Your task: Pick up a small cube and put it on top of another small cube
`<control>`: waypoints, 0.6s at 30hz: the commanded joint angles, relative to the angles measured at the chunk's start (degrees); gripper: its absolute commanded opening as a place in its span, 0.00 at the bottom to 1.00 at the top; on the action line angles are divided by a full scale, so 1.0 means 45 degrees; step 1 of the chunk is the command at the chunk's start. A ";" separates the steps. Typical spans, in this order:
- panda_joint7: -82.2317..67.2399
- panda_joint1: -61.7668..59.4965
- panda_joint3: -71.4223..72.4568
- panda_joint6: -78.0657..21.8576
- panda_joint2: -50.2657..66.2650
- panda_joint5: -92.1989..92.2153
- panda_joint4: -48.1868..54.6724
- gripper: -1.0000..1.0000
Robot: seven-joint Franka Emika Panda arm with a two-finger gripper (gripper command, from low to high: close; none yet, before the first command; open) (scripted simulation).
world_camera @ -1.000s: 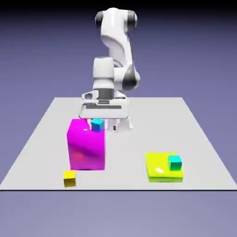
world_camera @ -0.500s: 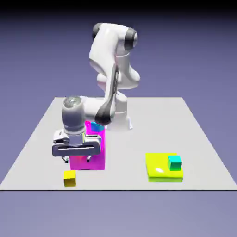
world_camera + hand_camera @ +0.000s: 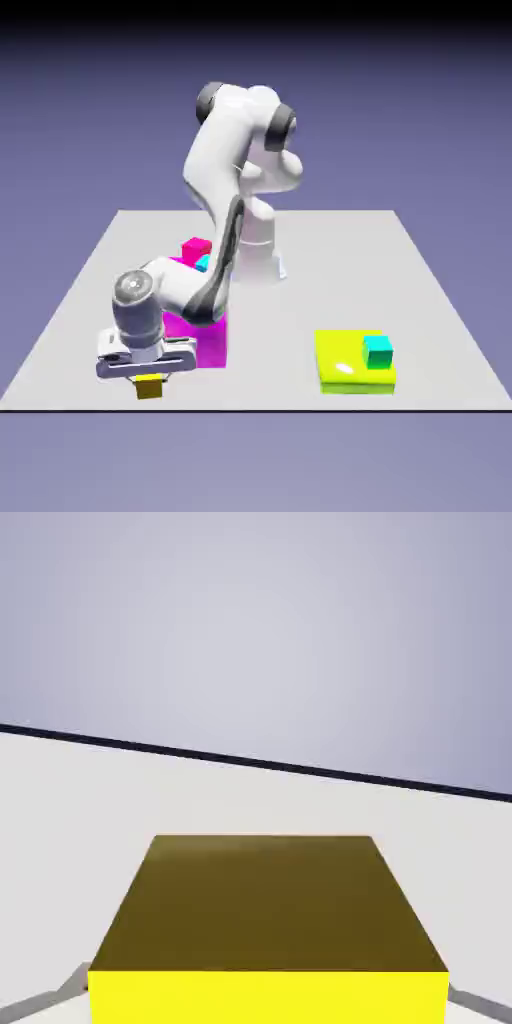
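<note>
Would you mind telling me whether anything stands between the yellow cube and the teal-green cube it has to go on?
Nothing visible does. The yellow cube sits under the gripper near the table's front edge; the teal-green cube rests on the yellow-green slab, with bare table between. The magenta block stands behind that path.

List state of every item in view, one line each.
hand: lowered around the yellow cube, fingers either side; grip can't be confirmed
yellow cube: on the table, between the fingers
teal-green cube: sits on the yellow-green slab
yellow-green slab: flat on the table
magenta block: upright, partly behind the arm
cyan cube: mostly hidden by the arm
red-pink cube: on top of the magenta block, at its back edge
</note>
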 commanded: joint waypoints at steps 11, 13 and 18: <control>-0.2584 0.3626 0.5075 -0.0565 -0.3256 -0.4206 -0.1336 0.00; -0.3058 0.4286 0.5998 -0.0669 -0.3848 -0.4964 -0.1579 0.00; -0.3458 0.5019 0.6960 -0.0236 -0.4140 -0.6016 -0.2031 0.00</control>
